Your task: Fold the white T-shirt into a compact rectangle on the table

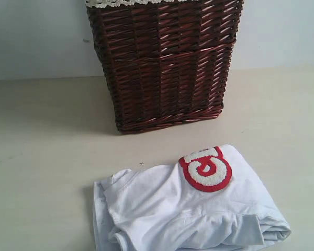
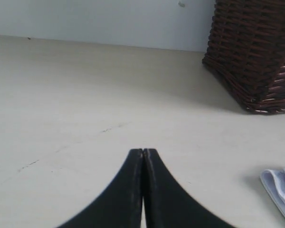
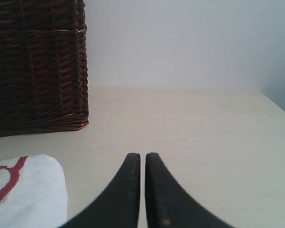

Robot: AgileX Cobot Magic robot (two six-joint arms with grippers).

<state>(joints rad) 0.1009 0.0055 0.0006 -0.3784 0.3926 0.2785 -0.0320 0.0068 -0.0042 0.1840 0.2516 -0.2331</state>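
left pincer point(image 2: 143, 153): two black fingers point(image 2: 123, 199) pressed flat together, tips touching, nothing between. right pincer point(image 3: 143, 156): black fingers point(image 3: 121, 199) closed to thin slit, tips just apart, nothing gripped. both sets curve outward toward base, tips pointing away from wrist camera.

The exterior view looks down at the basket point(image 1: 165, 68) front, close, with the shirt point(image 1: 188, 209) before it. Both wrist views sit low over the table point(image 2: 85, 104), facing the wall point(image 2: 109, 19) behind the basket; all three share the basket's base and part of the shirt.
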